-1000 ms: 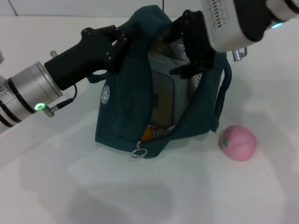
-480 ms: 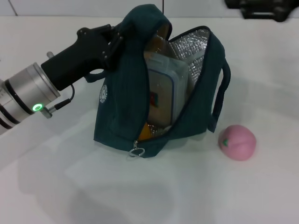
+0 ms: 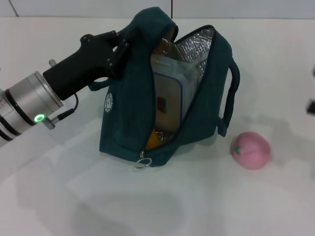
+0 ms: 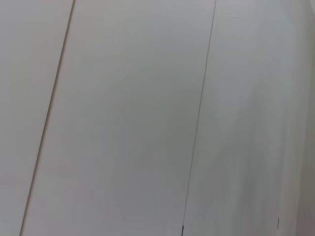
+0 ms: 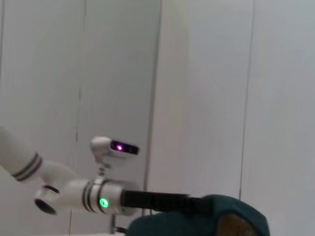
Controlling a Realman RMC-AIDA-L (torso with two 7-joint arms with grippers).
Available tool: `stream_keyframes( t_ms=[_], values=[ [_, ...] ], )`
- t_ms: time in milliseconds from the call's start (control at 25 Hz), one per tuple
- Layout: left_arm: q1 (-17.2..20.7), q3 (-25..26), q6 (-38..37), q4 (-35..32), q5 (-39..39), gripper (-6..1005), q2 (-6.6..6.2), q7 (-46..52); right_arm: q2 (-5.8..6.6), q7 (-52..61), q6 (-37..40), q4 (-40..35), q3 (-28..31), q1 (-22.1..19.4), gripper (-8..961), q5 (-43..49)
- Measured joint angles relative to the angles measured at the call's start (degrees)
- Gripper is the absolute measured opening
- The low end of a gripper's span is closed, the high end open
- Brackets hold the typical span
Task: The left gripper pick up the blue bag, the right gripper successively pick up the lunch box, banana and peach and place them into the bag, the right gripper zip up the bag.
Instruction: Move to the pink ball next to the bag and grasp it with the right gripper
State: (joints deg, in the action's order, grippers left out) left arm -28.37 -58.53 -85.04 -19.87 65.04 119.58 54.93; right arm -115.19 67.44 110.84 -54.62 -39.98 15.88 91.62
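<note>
Bag mouth: the blue bag point(image 3: 133, 113) gapes toward 1 o'clock, but the upright lunch box point(image 3: 172, 98) fills most of the opening. The left pincer point(image 3: 120, 46) blocks the 10 o'clock flap (clamped on its rim). The peach point(image 3: 251, 150) sits apart at 4 o'clock on open table point(image 3: 147, 206), reachable from above.

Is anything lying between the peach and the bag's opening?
Nothing visible does. The peach sits alone on the table beside the bag, which the left gripper holds up by its top. The mouth gapes, though the lunch box stands upright inside, filling much of it.
</note>
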Motion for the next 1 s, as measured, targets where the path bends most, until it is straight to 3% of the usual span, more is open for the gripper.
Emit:
stream_keyframes(
  t_ms=[200, 280, 480, 680, 1000],
  values=[
    [0.3, -0.1, 0.0, 0.0, 0.0, 42, 0.03, -0.2, 0.63, -16.3, 1.0, 17.1, 3.8, -2.0, 636, 1.7],
    [0.3, -0.1, 0.0, 0.1, 0.0, 42, 0.06, -0.6, 0.66, -27.9, -1.6, 26.5, 3.6, -2.1, 634, 2.0],
    [-0.8, -0.4, 0.0, 0.9, 0.0, 42, 0.20, -1.3, 0.37, -33.5, -6.2, 33.0, 3.4, -1.5, 617, 3.0],
    [-1.3, -0.4, 0.1, 1.5, 0.0, 42, 0.21, -1.5, -0.08, -33.7, -16.8, 38.8, 3.1, 1.4, 593, 4.5],
    [-1.8, -0.4, 0.7, 1.5, 0.0, 42, 0.28, -1.6, -0.18, -32.9, -24.1, 41.1, 1.0, 3.6, 553, 5.7]
  ],
)
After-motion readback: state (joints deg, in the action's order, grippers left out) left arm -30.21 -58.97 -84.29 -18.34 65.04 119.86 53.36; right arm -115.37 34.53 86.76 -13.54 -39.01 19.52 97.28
